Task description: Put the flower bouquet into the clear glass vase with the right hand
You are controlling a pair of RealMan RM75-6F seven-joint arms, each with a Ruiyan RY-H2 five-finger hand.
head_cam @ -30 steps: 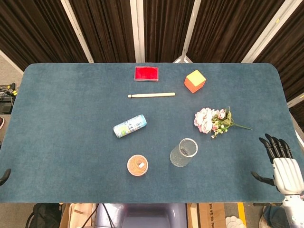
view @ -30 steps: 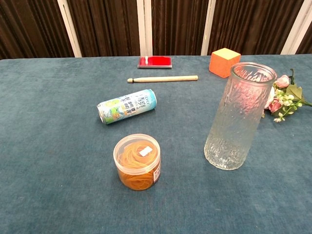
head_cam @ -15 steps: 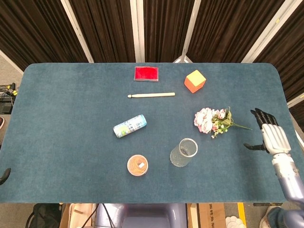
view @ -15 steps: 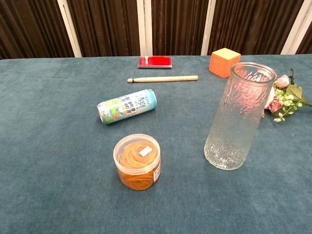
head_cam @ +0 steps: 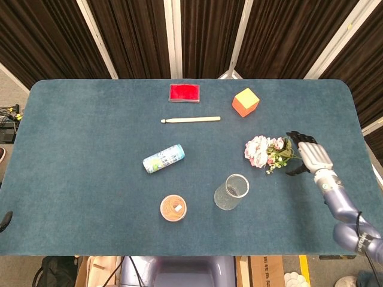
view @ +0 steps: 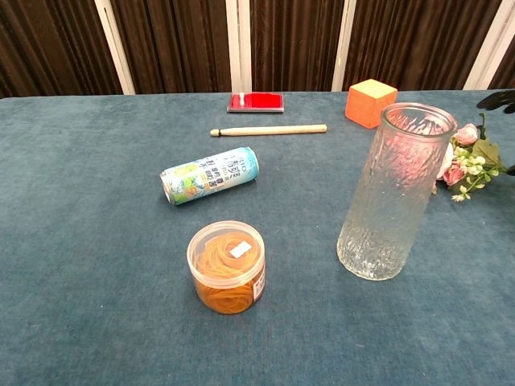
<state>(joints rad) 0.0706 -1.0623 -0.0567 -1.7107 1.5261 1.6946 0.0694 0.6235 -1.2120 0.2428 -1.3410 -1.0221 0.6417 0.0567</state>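
Note:
The flower bouquet (head_cam: pixel 265 151) lies on the blue table, pink blooms to the left and stem pointing right; the chest view shows the bouquet (view: pixel 470 157) at its right edge. The clear glass vase (head_cam: pixel 231 191) stands upright in front of it and left of it, tall in the chest view (view: pixel 394 193). My right hand (head_cam: pixel 312 156) hovers over the stem end with fingers spread, holding nothing; the stem tip is hidden beneath it. Its dark fingertips (view: pixel 498 100) reach into the chest view's right edge. Only a dark tip of my left hand (head_cam: pixel 5 220) shows at the table's left edge.
On the table lie a red flat box (head_cam: pixel 184 92), a wooden stick (head_cam: pixel 190 119), an orange cube (head_cam: pixel 245 101), a drink can on its side (head_cam: pixel 163 158) and a lidded jar of rubber bands (head_cam: pixel 173 208).
My right hand has moved from the table's near right corner up and to the left, and is now over the bouquet's stem. Nothing else has moved.

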